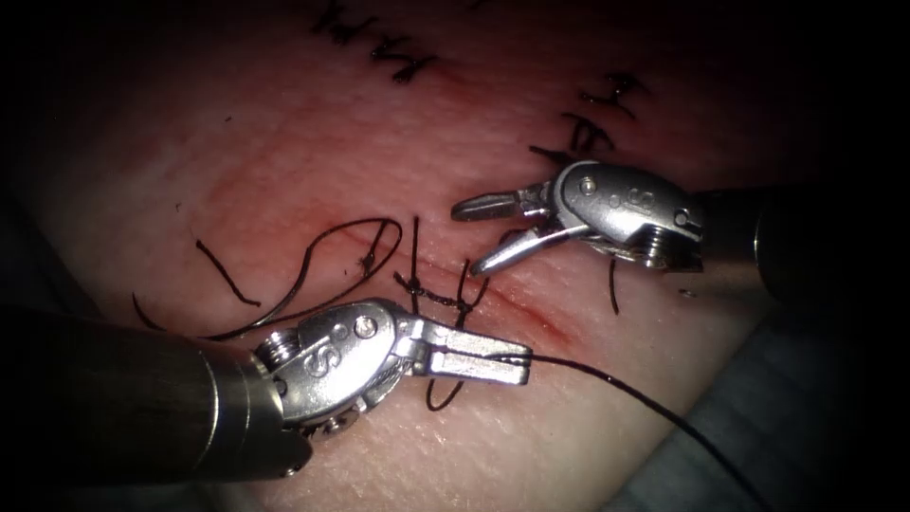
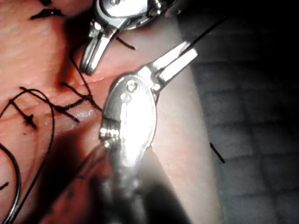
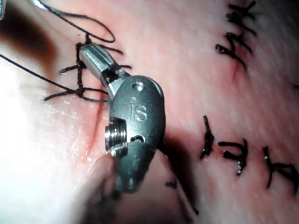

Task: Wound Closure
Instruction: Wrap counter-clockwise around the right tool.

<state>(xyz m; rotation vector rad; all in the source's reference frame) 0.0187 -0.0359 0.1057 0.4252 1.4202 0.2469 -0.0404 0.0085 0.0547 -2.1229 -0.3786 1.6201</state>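
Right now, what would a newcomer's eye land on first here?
The left tool, jaws shut on a taut thread running off to the right. Above it the right tool hangs open and empty over the cut, beside a knotted stitch. The needle isn't discernible.

A dull grey-blue woven cloth (image 1: 758,417) lies under the work area, showing at the lower right of the endoscope view, where it fades into shadow toward the corner. In the left wrist view the same grey cloth (image 2: 261,140) carries a faint grid of square cells and darkens to near black along one edge. The light is strong and narrow, brightest at the middle of the endoscope view, with the borders falling off into deep darkness.
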